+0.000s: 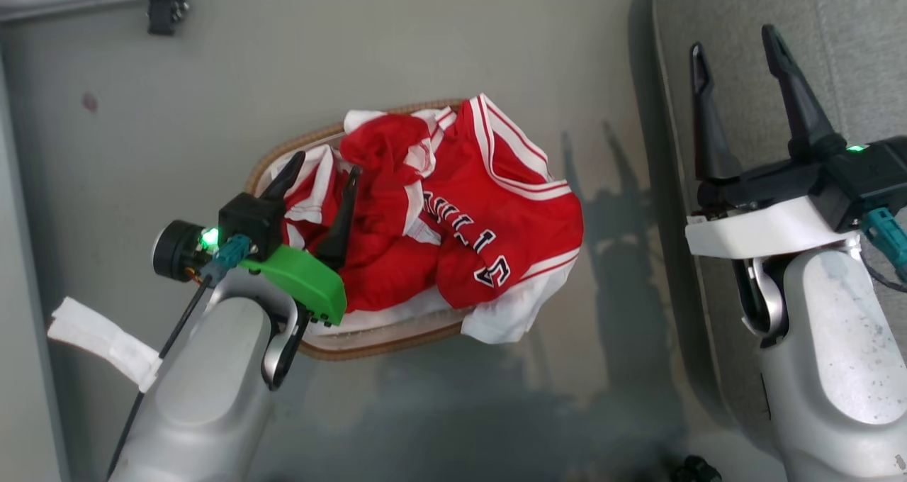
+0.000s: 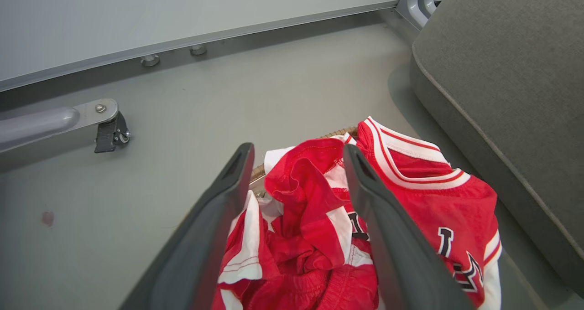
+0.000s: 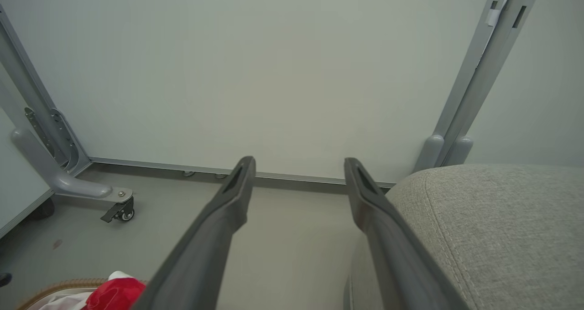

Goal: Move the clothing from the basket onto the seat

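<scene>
Red clothing (image 1: 460, 213) with white stripes and dark lettering is heaped in the basket (image 1: 368, 344), spilling over its right rim. My left gripper (image 1: 322, 170) hangs open over the left side of the heap, fingers straddling a red fold without pinching it. In the left wrist view the clothing (image 2: 315, 228) bunches between the open left gripper (image 2: 296, 157), with a bit of the basket's woven rim (image 2: 337, 132) behind. My right gripper (image 1: 737, 49) stands open above the grey seat (image 1: 850, 57) at the right. The right wrist view shows the right gripper (image 3: 299, 166) open, the seat (image 3: 492, 228) beside it, and the clothing (image 3: 114, 291) low left.
The basket stands on a grey floor between me and a pale wall panel. A grey frame foot with a black caster (image 2: 112, 134) sits at the far left. Another upright frame post (image 3: 479, 73) rises behind the seat.
</scene>
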